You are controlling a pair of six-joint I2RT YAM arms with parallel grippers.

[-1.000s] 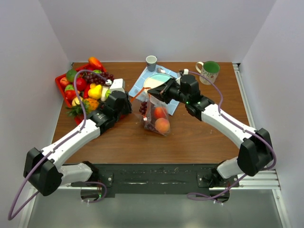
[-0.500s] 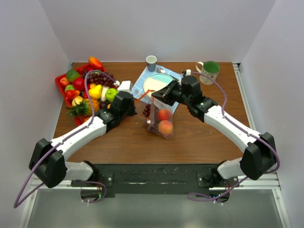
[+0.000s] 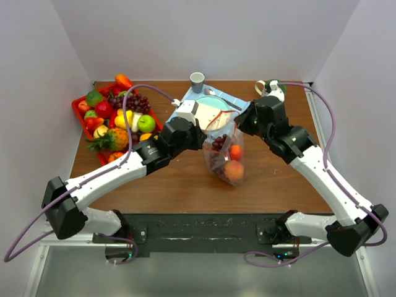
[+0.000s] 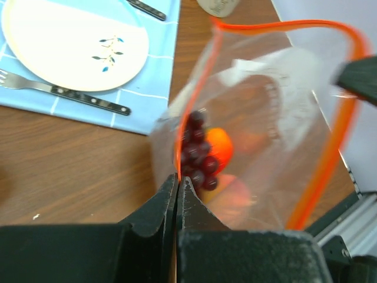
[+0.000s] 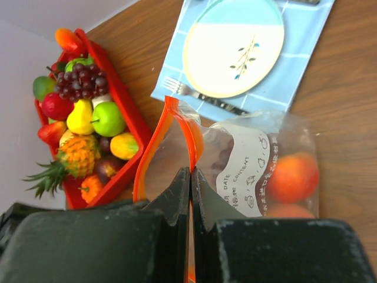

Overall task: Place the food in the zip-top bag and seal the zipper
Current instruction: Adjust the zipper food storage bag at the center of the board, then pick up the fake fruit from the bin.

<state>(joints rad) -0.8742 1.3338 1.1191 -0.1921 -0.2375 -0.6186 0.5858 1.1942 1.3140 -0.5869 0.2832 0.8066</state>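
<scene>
Left gripper (image 4: 177,180) and right gripper (image 5: 190,173) each pinch the zipper (image 4: 283,25) near the plate (image 4: 76,41). Likely sealing: you pull taut, press shut.

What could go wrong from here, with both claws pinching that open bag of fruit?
1. The left claw and right claw each pinch only a thin bit of the zipper; the fruit's weight might pull the slick strip free.
2. The zip-top bag gapes open, so a tilt might spill the grapes.
3. Much food sits in the red tray; with both claws busy, freeing one might let the mouth collapse.
</scene>
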